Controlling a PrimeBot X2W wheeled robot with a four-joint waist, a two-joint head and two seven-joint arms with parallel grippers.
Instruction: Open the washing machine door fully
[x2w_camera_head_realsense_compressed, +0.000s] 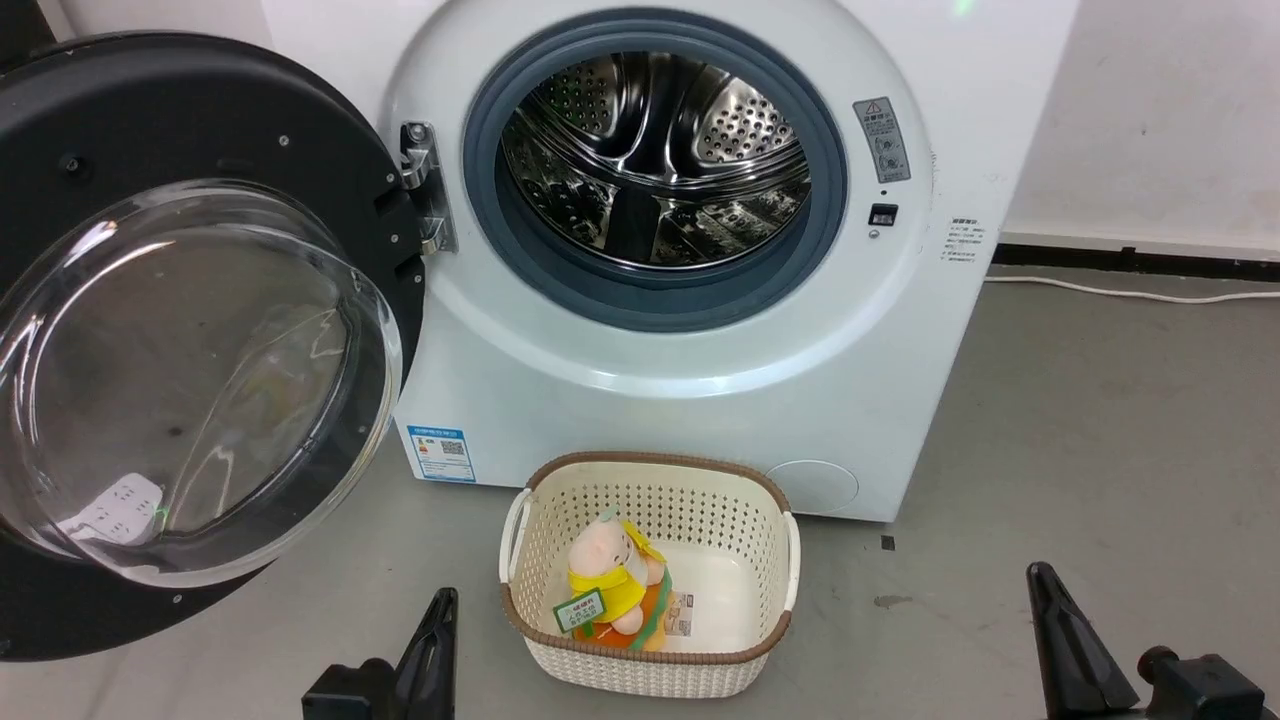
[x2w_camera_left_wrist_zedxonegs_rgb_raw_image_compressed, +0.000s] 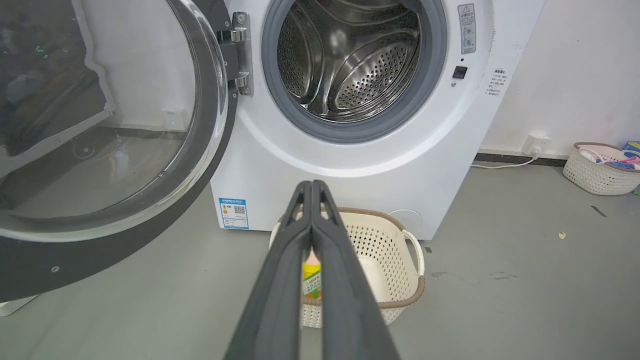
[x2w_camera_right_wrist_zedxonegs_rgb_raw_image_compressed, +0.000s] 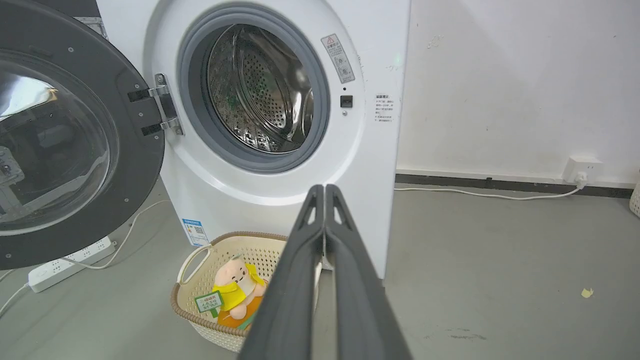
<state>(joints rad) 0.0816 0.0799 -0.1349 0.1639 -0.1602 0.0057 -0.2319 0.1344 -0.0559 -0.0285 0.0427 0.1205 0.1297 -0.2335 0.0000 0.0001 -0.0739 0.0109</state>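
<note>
Fingertips of the left gripper (x2w_camera_left_wrist_zedxonegs_rgb_raw_image_compressed: 311, 185) meet with no gap and nothing between them. The right gripper (x2w_camera_right_wrist_zedxonegs_rgb_raw_image_compressed: 324, 188) is likewise pressed closed and empty. Both hang low above the grey floor (x2w_camera_head_realsense_compressed: 1100, 450), short of the machine, the left at the lower left of the head view and the right at the lower right.

Just beyond and between them, a cream perforated basket (x2w_camera_head_realsense_compressed: 655, 458) with a brown rim stands on the floor, close to the front of the white washing machine (x2w_camera_head_realsense_compressed: 700, 400). A pink plush toy (x2w_camera_head_realsense_compressed: 612, 565) in yellow, with a green tag, lies in the basket's front left corner.

Behind it, the machine's round opening shows the steel drum (x2w_camera_head_realsense_compressed: 655, 150) inside a grey rubber seal (x2w_camera_head_realsense_compressed: 828, 200). The washing machine door (x2w_camera_head_realsense_compressed: 200, 120) stands swung out to the left of the opening on its metal hinge (x2w_camera_head_realsense_compressed: 425, 185). Its inner face and bulging glass bowl (x2w_camera_head_realsense_compressed: 190, 380) are turned toward the head camera, and neither gripper touches it.

A white power strip (x2w_camera_right_wrist_zedxonegs_rgb_raw_image_compressed: 65, 262) lies on the floor beneath the door. Farther back, a white cable (x2w_camera_head_realsense_compressed: 1130, 293) runs along the foot of the wall (x2w_camera_head_realsense_compressed: 1150, 120), and a second basket (x2w_camera_left_wrist_zedxonegs_rgb_raw_image_compressed: 595, 182) sits by that wall.
</note>
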